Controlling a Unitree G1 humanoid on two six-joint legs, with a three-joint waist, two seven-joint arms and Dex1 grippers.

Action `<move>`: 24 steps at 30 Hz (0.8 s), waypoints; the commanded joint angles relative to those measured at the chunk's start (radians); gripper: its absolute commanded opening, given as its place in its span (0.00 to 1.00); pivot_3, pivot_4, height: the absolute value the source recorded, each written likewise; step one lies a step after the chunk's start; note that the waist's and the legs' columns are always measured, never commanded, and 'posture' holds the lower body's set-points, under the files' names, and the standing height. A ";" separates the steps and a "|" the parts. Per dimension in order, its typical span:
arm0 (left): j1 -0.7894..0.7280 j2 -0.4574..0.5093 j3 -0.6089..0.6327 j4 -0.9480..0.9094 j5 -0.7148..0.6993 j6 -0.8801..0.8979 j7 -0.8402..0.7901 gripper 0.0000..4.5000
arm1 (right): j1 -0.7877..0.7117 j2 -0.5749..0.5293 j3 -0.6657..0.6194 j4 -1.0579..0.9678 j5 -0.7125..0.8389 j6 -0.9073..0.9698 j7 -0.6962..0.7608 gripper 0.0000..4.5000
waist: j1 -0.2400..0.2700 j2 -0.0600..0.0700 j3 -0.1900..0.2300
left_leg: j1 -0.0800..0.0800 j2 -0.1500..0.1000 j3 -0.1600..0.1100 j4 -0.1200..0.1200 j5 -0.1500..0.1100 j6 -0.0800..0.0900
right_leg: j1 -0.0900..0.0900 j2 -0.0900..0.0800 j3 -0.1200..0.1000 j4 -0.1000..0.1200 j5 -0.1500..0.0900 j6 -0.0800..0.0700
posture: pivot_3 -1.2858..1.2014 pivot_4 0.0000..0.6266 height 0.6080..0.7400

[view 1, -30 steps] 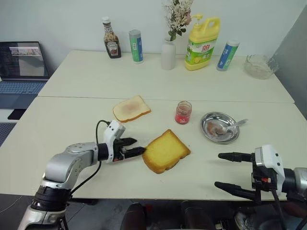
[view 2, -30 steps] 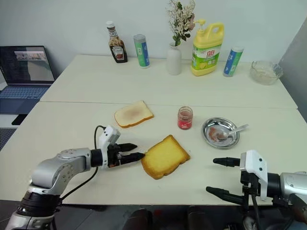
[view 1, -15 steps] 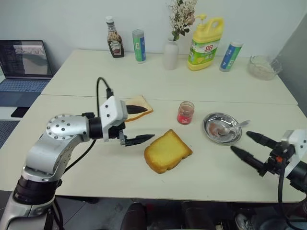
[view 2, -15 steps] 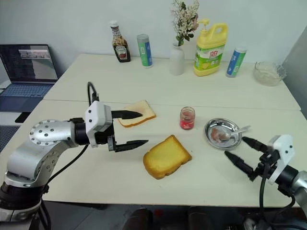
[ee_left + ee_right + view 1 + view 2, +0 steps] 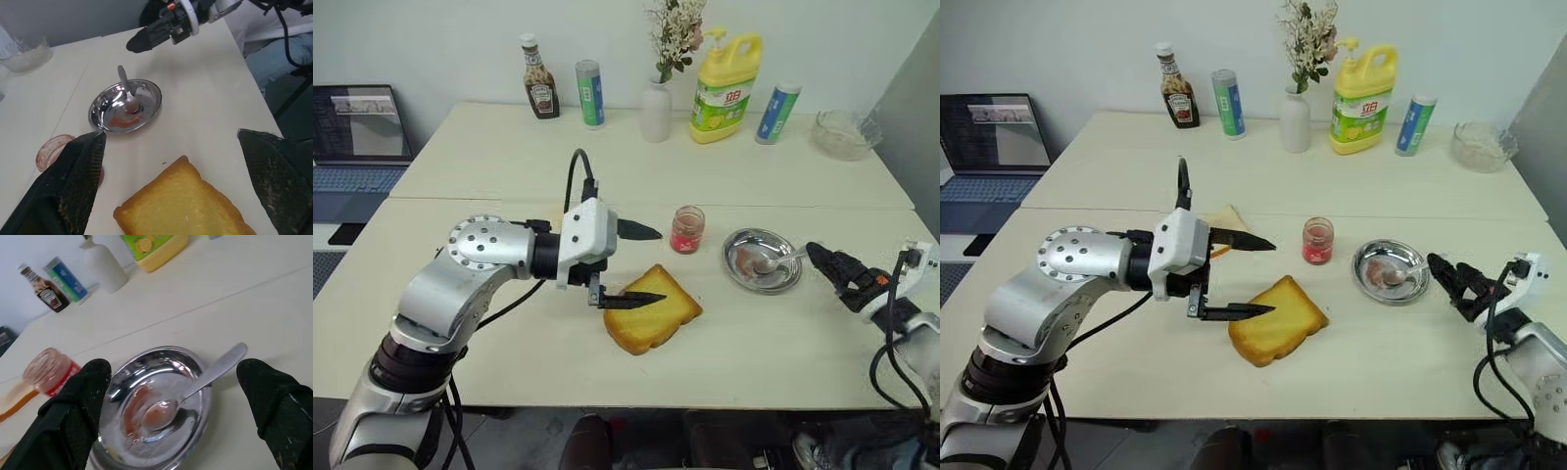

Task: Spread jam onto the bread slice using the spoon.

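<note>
Left gripper hangs wide open and empty right over the bread, jam just beyond its upper finger. Right gripper, spread wide and empty, faces the spoon lying in the dish straight ahead; best to close on the handle overhanging the rim.

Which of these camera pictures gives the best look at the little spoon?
The right wrist view: the spoon lies close up, bowl in the steel dish, handle over its rim. The left wrist view shows it smaller, from above. In both eye views it is tiny.
</note>
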 commanded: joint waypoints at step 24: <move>-0.009 -0.020 -0.075 0.001 0.100 -0.021 0.008 0.99 | -0.330 0.001 0.056 0.523 -0.119 -0.086 0.148 1.00 | -0.001 0.002 0.001 | 0.000 0.000 0.001 0.000 0.000 0.000 | 0.000 0.000 0.001 0.000 0.000 0.000 | 0.52 0.24 1.00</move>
